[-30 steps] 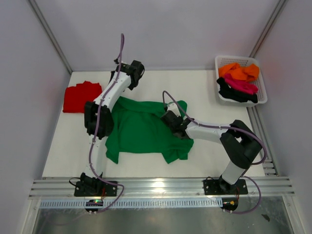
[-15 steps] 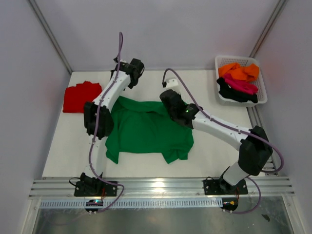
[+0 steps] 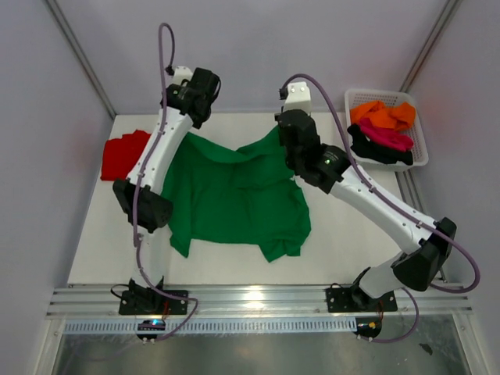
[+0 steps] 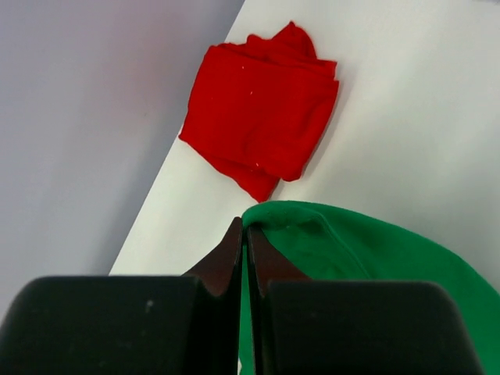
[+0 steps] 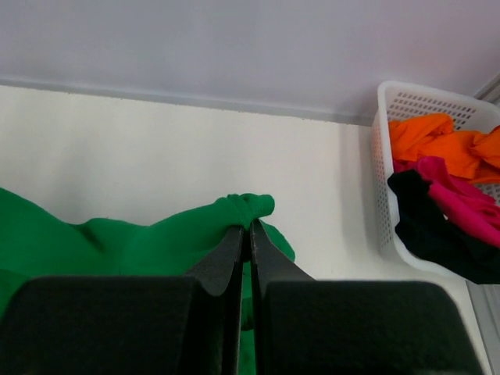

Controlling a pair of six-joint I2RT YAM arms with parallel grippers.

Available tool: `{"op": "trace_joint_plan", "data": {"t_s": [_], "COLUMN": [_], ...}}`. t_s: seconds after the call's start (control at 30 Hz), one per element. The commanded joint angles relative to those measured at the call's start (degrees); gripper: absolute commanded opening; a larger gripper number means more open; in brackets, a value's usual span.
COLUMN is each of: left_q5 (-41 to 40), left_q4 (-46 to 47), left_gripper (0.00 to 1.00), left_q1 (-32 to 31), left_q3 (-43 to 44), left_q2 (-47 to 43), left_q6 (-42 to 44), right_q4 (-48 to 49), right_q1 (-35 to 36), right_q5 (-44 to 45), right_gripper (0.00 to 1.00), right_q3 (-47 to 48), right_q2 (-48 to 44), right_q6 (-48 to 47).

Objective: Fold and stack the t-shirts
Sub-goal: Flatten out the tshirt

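The bright green t-shirt (image 3: 234, 195) hangs stretched between my two grippers, its lower part resting on the table. My left gripper (image 3: 186, 129) is shut on its top left corner, seen pinched in the left wrist view (image 4: 244, 228). My right gripper (image 3: 283, 133) is shut on its top right corner, bunched above the jaws in the right wrist view (image 5: 248, 221). The folded red t-shirt (image 3: 121, 155) lies at the table's left edge; it also shows in the left wrist view (image 4: 262, 117). The orange (image 3: 383, 115), magenta (image 3: 387, 134) and black (image 3: 375, 148) t-shirts lie in the basket.
The white mesh basket (image 3: 419, 148) stands at the back right corner; it also shows in the right wrist view (image 5: 384, 203). Grey walls close the back and sides. An aluminium rail (image 3: 258, 301) runs along the near edge.
Both grippers have risen and moved toward the back wall, lifting the green shirt's top edge off the table and spreading it. The right arm has stretched out far from its folded pose.
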Motion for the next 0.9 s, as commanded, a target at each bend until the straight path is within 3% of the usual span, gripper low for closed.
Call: {"op": "trace_joint_plan", "data": {"t_s": [0.0, 0.23, 0.57, 0.77, 0.87], "left_q5": [0.98, 4.06, -4.64, -0.87, 5.19], "left_q4": [-4.27, 2.05, 3.73, 4.61, 7.49], "left_gripper": [0.00, 0.00, 0.00, 0.00, 0.00], "left_q1": [-0.92, -1.19, -1.28, -2.16, -2.16], "left_q3": [3.64, 4.61, 4.70, 5.40, 4.70], "left_q2": [-8.32, -19.04, -25.46, -31.79, -35.57], "left_q6": [1.71, 2.85, 6.55, 3.12, 3.38], "right_q4": [-1.60, -1.79, 3.58, 1.82, 0.24], "right_q1": [-0.06, -0.15, 0.03, 1.26, 1.87], "right_q5": [5.03, 12.41, 23.49, 25.69, 25.52], "right_gripper": [0.03, 0.03, 0.03, 0.03, 0.03], "right_q3": [4.05, 4.85, 4.85, 6.78, 8.10], "right_q2": [-5.02, -11.61, -20.58, -23.66, -24.81], "right_q6": [-1.49, -2.54, -10.01, -10.89, -11.16]}}
